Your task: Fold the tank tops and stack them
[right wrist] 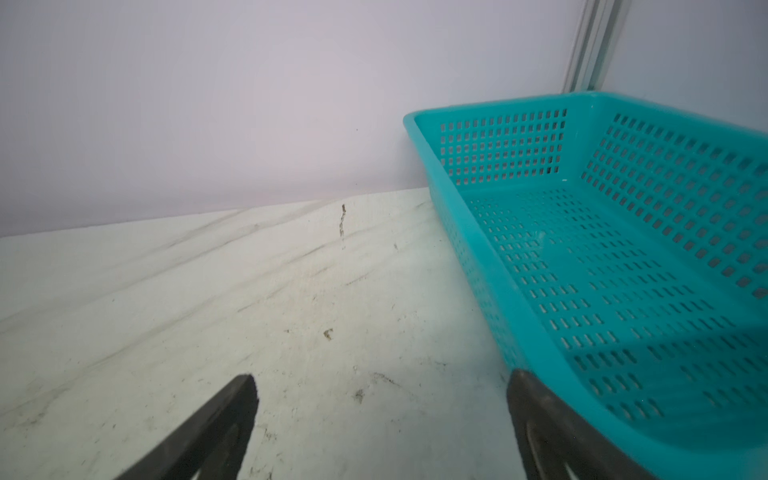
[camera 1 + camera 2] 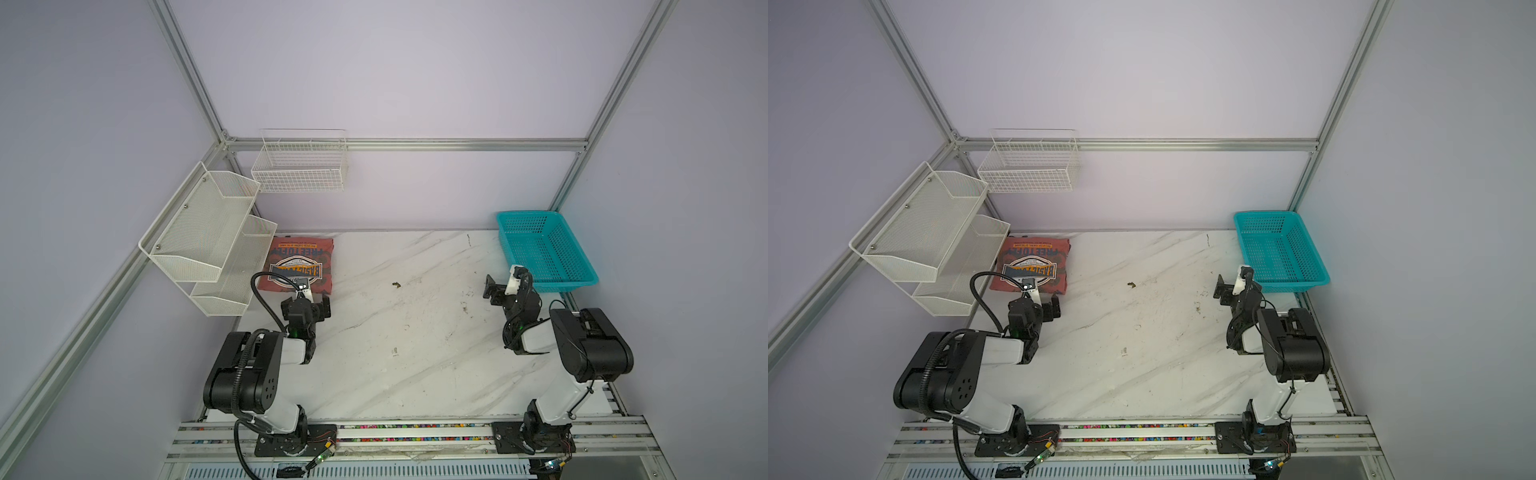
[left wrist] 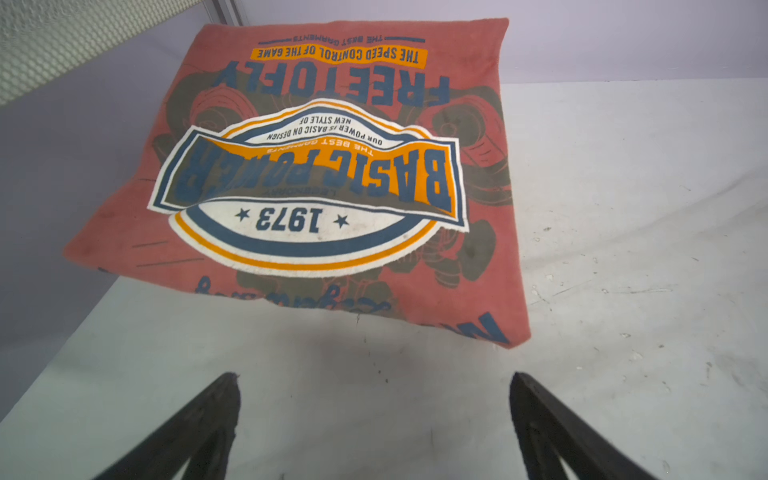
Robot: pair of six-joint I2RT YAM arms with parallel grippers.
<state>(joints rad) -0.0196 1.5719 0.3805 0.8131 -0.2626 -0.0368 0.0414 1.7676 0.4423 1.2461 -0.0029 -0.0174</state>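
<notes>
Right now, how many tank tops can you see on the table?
1. The folded salmon-red tank top lies in the far left corner of the table, just ahead of the open left gripper. It sits raised, so more may be hidden underneath. The turquoise basket holds none.

The white, grey-veined, marble-patterned tabletop [image 2: 415,332] is scuffed, and a salmon-red folded cloth tank top [image 2: 297,266] with a printed emblem lies flat in its far left corner, close to the back wall. A turquoise perforated plastic basket [image 2: 527,213] sits in the far right corner. Near the middle lies a small dark speck [image 2: 396,284], perhaps a scrap of debris.
</notes>
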